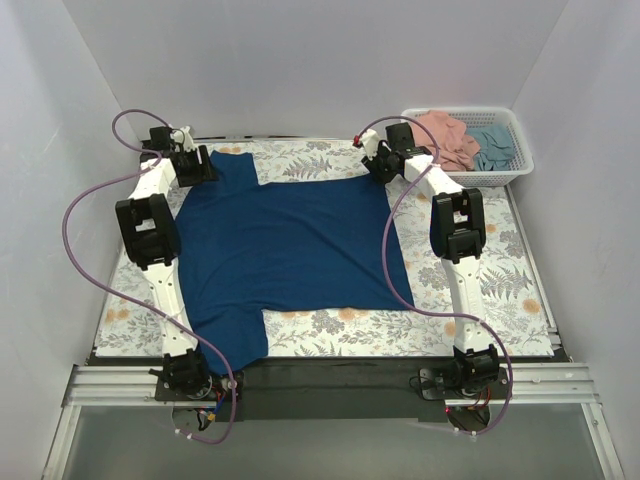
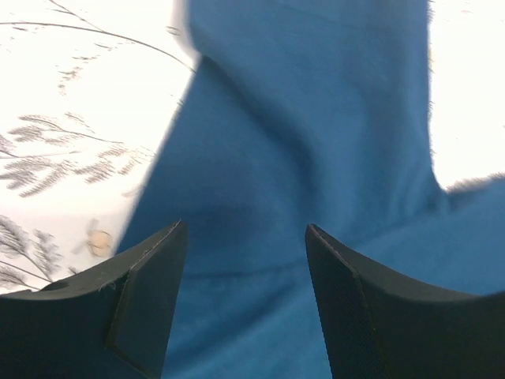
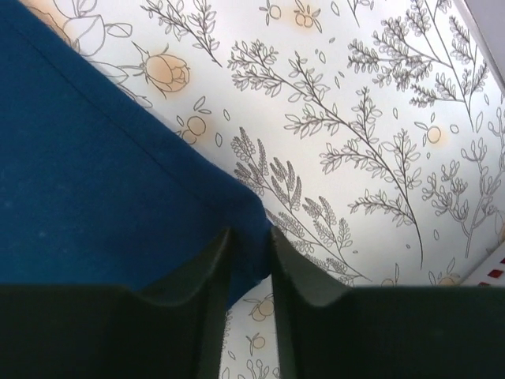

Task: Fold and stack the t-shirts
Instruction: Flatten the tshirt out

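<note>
Navy t-shirt point(image 1: 290, 250) lies flat on the desk point(image 1: 525, 285). Left gripper point(image 2: 245, 233) jaws gape above its cloth; right gripper point(image 3: 251, 237) jaws are closing on only a corner's tip, which may slip when lifted.

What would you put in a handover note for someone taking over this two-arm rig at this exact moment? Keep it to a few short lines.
Left gripper: open over the far-left part of the navy t-shirt, gripping nothing.
Right gripper: closing on the far-right corner of the navy t-shirt.
Things: the navy t-shirt lies spread out on the floral table. The pink t-shirt and teal t-shirt sit crumpled in the white basket at the far right.
Done: navy t-shirt laid out, no fold yet.
Left: fold it, then fold the other two and stack all three.
</note>
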Tool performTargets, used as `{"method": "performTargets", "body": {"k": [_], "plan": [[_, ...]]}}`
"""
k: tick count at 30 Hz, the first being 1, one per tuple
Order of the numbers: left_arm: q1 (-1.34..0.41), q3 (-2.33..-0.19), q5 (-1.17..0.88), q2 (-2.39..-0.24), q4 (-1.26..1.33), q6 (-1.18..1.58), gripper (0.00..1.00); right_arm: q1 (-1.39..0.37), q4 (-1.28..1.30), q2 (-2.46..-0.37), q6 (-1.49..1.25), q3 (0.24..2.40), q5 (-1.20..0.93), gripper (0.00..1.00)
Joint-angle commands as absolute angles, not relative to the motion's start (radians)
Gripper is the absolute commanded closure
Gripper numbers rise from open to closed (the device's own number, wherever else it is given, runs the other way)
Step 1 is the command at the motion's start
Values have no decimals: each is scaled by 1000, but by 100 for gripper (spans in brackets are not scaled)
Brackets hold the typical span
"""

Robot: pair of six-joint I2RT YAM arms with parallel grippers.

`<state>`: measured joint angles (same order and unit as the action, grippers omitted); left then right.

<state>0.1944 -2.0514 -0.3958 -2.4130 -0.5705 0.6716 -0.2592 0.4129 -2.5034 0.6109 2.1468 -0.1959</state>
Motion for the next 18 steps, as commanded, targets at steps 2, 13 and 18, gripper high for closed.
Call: {"method": "performTargets", "body": {"k": [2, 13, 18], "plan": [[196, -2131, -322, -2439, -569, 672, 39, -249, 388, -2526, 669, 2151, -232, 77], [189, -2160, -273, -2490, -491, 637, 41, -250, 387, -2451, 715, 2085, -229, 99], [166, -2239, -238, -2546, -482, 589, 48, -249, 388, -2445, 710, 2085, -224, 99]]}}
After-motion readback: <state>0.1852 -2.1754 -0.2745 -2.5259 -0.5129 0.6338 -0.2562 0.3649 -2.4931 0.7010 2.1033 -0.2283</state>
